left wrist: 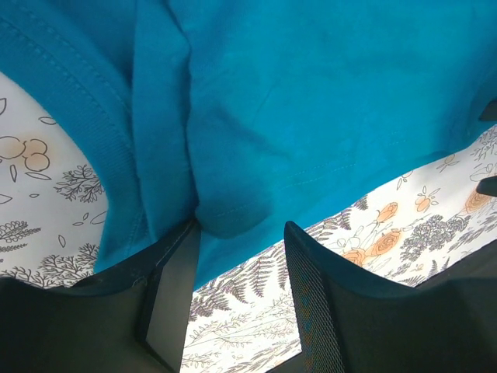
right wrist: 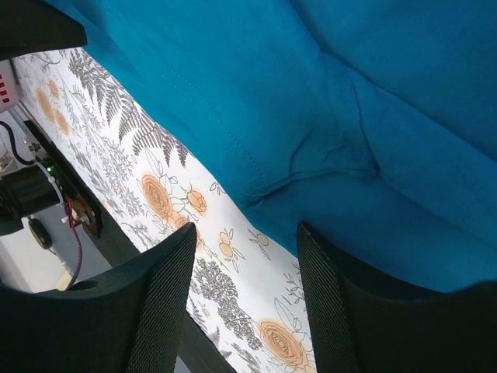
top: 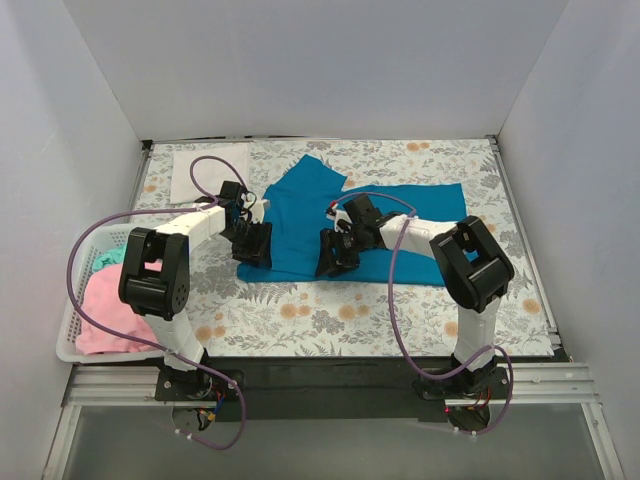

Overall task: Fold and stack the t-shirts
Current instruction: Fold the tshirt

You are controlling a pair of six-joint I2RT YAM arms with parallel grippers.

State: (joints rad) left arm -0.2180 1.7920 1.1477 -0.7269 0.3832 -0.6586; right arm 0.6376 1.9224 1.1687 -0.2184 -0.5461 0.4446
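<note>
Black mesh-padded fingers [right wrist: 151, 311] are seen spread at the near hem of the teal-blue cloth t-shirt [top: 380, 225].
The left gripper [left wrist: 237, 299] and the right gripper [right wrist: 247, 307] are both held wide-jawed, with nothing pinched; a puckered bit of hem lies just ahead of each gap. The shirt is laid flat beyond the claws, its long axis running crosswise. The left claw is set at the hem's left corner and the right nearer its middle, so a two-handed lift of the hem is judged next.
</note>
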